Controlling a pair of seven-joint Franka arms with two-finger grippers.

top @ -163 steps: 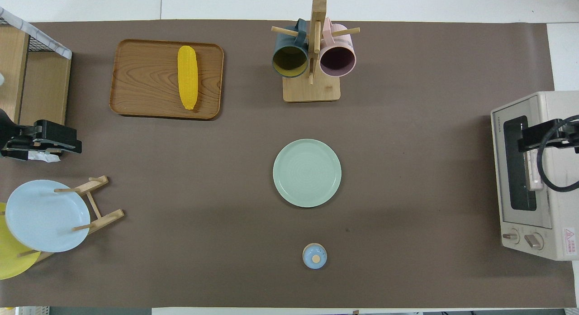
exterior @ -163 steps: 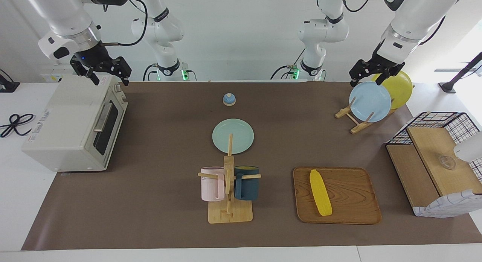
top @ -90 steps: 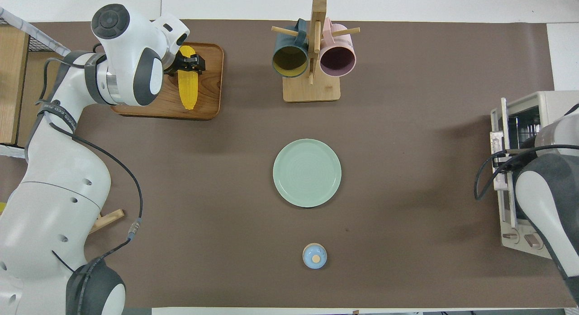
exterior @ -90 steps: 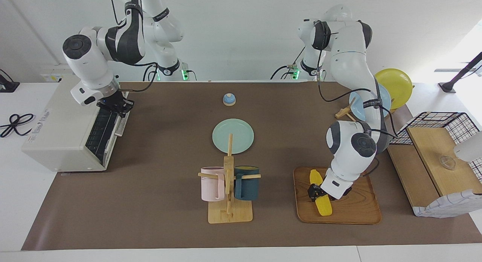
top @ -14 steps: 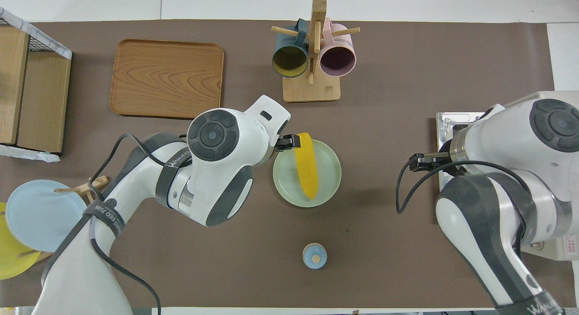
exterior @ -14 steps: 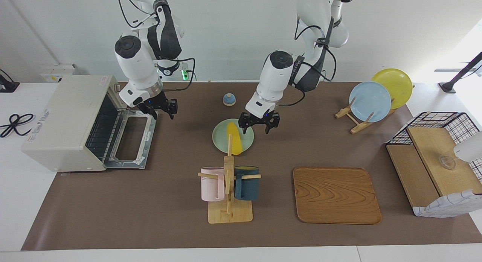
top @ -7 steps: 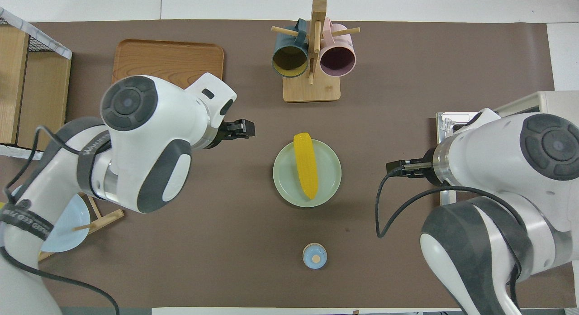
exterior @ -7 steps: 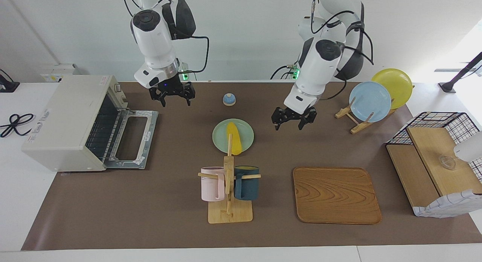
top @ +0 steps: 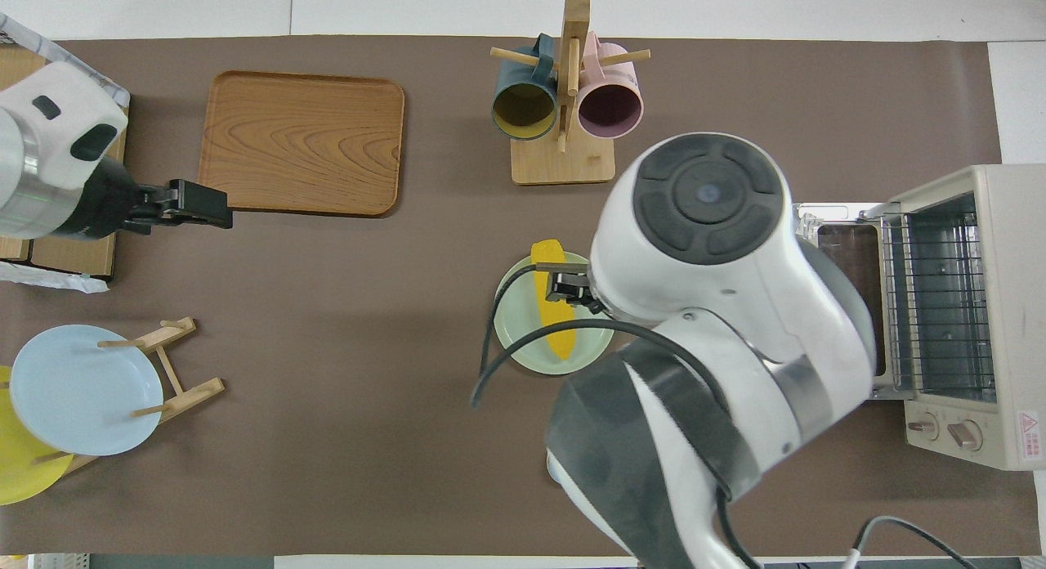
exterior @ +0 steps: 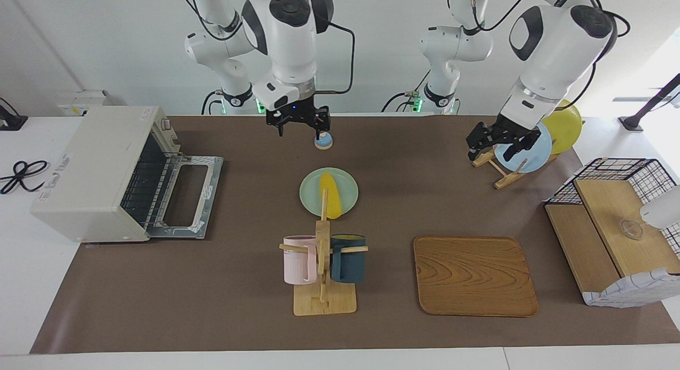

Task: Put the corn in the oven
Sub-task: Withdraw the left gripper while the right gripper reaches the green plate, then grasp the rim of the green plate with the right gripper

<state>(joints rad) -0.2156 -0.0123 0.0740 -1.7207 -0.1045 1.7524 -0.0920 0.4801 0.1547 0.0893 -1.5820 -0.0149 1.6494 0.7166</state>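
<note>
The corn (exterior: 330,201) lies on the pale green plate (exterior: 345,190) at the middle of the table, and this plate serves here as the landmark. The cob lies lengthwise, pointing away from the robots; its end farther from them reaches the rim of the plate and is partly hidden by the mug rack (exterior: 323,263), which stands just farther from the robots than the plate.

The oven (exterior: 95,173) stands well apart from the plate, toward the right arm's end of the table. Its door (exterior: 186,197) is folded down flat and the wire rack inside is visible.

The right gripper (exterior: 297,126) hangs high in the air, over the green plate. Its jaws stand apart and hold nothing. The left gripper (exterior: 498,142) is up by the wooden tray, far from the green plate toward the left arm's end; it is spread too, empty, and is moving away from the plate.

The corn looks stiff and light, probably a plastic model, so it should not bend or break. Its round, smooth body may roll or slip between the fingers. The best hold is likely across the thick middle part, with the fingers on the two long sides, not at the tapered tip. Then the cob stays level for the narrow oven opening.
</note>
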